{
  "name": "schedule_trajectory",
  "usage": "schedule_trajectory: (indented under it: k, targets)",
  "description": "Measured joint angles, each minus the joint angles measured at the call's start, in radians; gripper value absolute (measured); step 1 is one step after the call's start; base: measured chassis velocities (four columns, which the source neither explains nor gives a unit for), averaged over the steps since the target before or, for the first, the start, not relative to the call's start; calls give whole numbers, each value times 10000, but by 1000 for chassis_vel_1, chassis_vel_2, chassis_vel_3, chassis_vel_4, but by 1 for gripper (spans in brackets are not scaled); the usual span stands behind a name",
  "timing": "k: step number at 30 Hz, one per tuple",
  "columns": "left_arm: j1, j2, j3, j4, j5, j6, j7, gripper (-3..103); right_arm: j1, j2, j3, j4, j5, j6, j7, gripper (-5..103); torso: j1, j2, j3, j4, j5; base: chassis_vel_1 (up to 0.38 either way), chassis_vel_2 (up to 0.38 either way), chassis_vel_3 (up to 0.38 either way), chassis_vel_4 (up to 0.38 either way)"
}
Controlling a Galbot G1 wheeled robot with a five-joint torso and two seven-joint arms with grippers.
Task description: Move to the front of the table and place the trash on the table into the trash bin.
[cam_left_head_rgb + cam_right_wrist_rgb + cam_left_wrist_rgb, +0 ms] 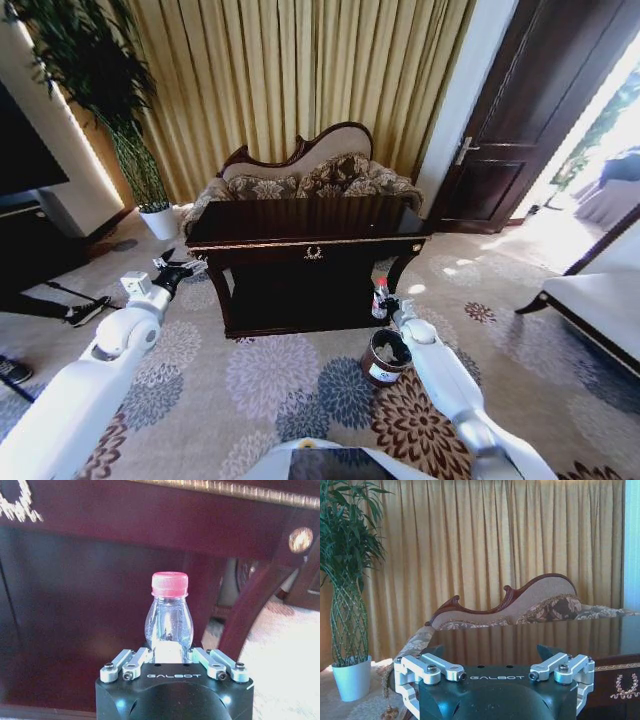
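Standing upright in the right gripper (170, 655): small clear plastic bottle (169, 617) with red cap, fingers clamping its lower body, low before the table (300, 218) near its front right corner and leg. In the head view, bottle (381, 298) and right gripper (389, 309) hanging just above and behind the trash bin (384, 358), a round dark bucket with a white label, writing too small to read, sitting on the carpet (270, 375). Left gripper (177, 270) hovering off the table's front left corner, fingers spread wide, grasping nothing. Gold emblem (313, 253) showing on the front edge. Floral carpet spreading underneath; carved sofa (310, 175) behind the table, gold curtains (300, 70) beyond, potted plant (150, 190) to the left, dark door (520, 110) to the right. "GALBOT" reading on both gripper bodies.
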Motion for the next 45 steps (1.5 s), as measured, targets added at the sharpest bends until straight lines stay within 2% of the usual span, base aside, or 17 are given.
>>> schedule_trajectory:
  k: [2,7,14,27,29,32,33,35,36,38,40,43,44,45]
  targets:
    - [24,6,-15,-19,4,-31,4,100,298,59,112,-727,-452,272,1,25,0,1,-1,2,-4,0,0,0,0]
    - [23,54,-61,-19,3,-38,6,100,471,-50,263,-1273,-670,235,0,25,1,0,0,2,-1,0,0,0,0]
    - [146,60,-192,35,-2,-118,119,100,13,-465,483,-1292,-714,-233,3,25,0,1,-1,-4,-2,0,0,0,0]
    - [222,64,-217,27,3,-139,181,100,-283,-372,528,-888,-316,-232,3,25,0,2,-1,2,-2,0,0,0,0]
    - [244,72,-243,17,2,-139,186,100,-300,-357,527,-840,-311,-238,3,22,-1,1,-1,2,-2,0,0,0,0]
    - [303,78,-313,-6,-1,-142,201,100,-313,-319,527,-761,-304,-250,3,37,0,1,-1,1,-2,0,0,0,0]
    - [303,78,-313,-6,-1,-142,201,100,-313,-319,527,-761,-304,-250,3,37,0,1,-1,1,-2,0,0,0,0]
    - [377,70,-369,-26,-2,-157,215,100,-345,-303,526,-672,-292,-254,3,47,0,1,-1,2,-2,0,0,0,0]
    - [377,70,-369,-26,-2,-157,215,100,-345,-303,526,-672,-292,-254,3,47,0,1,-1,2,-2,0,0,0,0]
    - [429,64,-406,-37,-2,-176,236,100,-365,-290,525,-581,-271,-256,3,58,0,1,-1,1,-3,0,0,0,0]
    - [435,64,-416,-42,-3,-180,239,100,-366,-287,525,-557,-266,-259,3,58,0,2,-1,1,-3,0,0,0,0]
    - [442,79,-464,-70,-20,-187,251,100,-367,-283,526,-447,-245,-265,3,75,0,1,-1,0,-3,0,0,0,0]
    - [442,79,-464,-70,-20,-187,251,100,-367,-283,526,-447,-245,-265,3,75,0,1,-1,0,-3,0,0,0,0]
    - [442,93,-480,-79,-27,-189,252,100,-369,-283,525,-408,-230,-267,3,80,0,1,-1,0,-2,0,0,0,0]
